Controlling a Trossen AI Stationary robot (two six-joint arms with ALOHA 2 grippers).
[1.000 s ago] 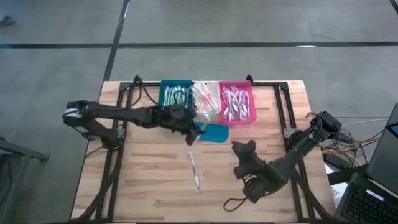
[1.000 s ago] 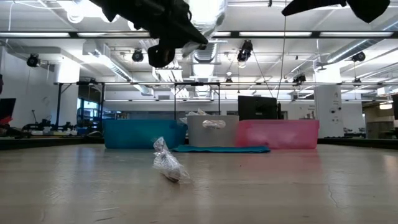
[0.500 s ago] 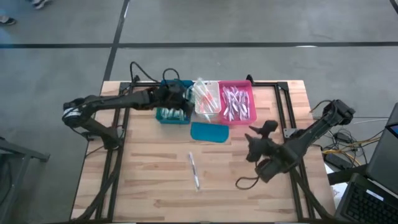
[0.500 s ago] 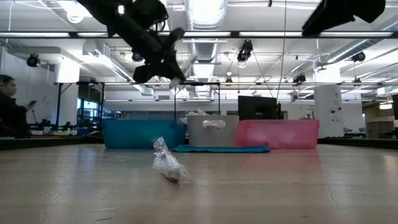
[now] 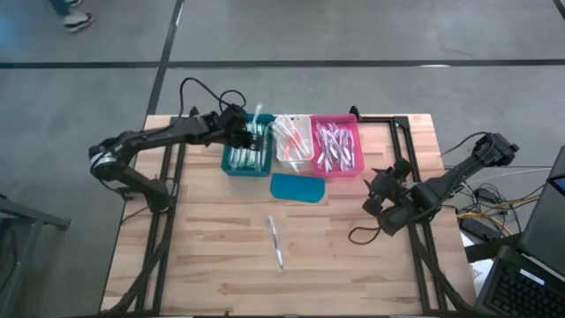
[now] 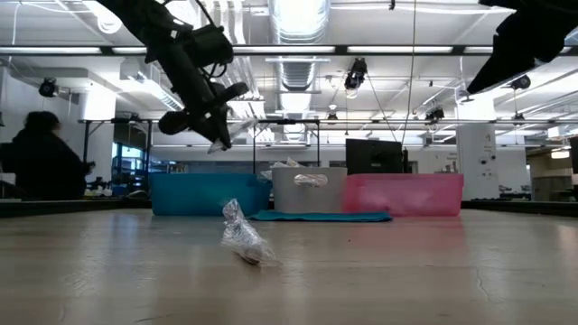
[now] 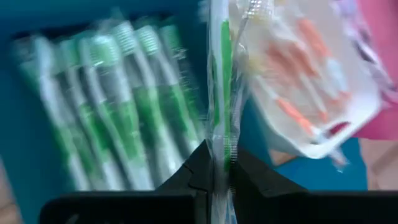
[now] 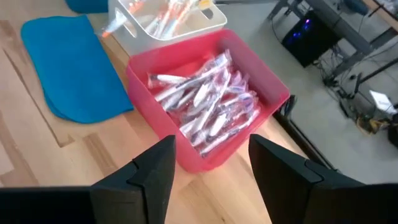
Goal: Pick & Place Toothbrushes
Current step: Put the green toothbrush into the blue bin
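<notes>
Three bins stand in a row at the table's far side: a teal bin (image 5: 247, 152) of green toothbrushes (image 7: 112, 112), a white bin (image 5: 293, 141) of orange ones, and a pink bin (image 5: 337, 147) of wrapped ones (image 8: 208, 106). My left gripper (image 5: 249, 133) hangs over the teal bin, shut on a wrapped green toothbrush (image 7: 221, 87). Another wrapped toothbrush (image 5: 276, 243) lies flat on the table's middle. My right gripper (image 5: 385, 190) stands open near the right edge, short of the pink bin, with nothing between its fingers. My left gripper pinches the wrapped green toothbrush between its two fingers at one end of its handle (image 7: 219, 163). The fingers slant down from the table's left side. The brush sticks out beyond the fingertips, crosswise to them, lifted clear above the teal bin.
A flat teal lid (image 5: 297, 187) lies on the table just in front of the white and pink bins. A black frame (image 5: 402, 150) borders the table's far and side edges. Bare wood (image 5: 203, 256) spreads across the near half.
My left gripper has carried the wrapped toothbrush from above the teal lid toward the far edge and a little left, over the teal bin, turning as it went. My right gripper has drawn back toward the table's right edge and rolled about its own axis.
</notes>
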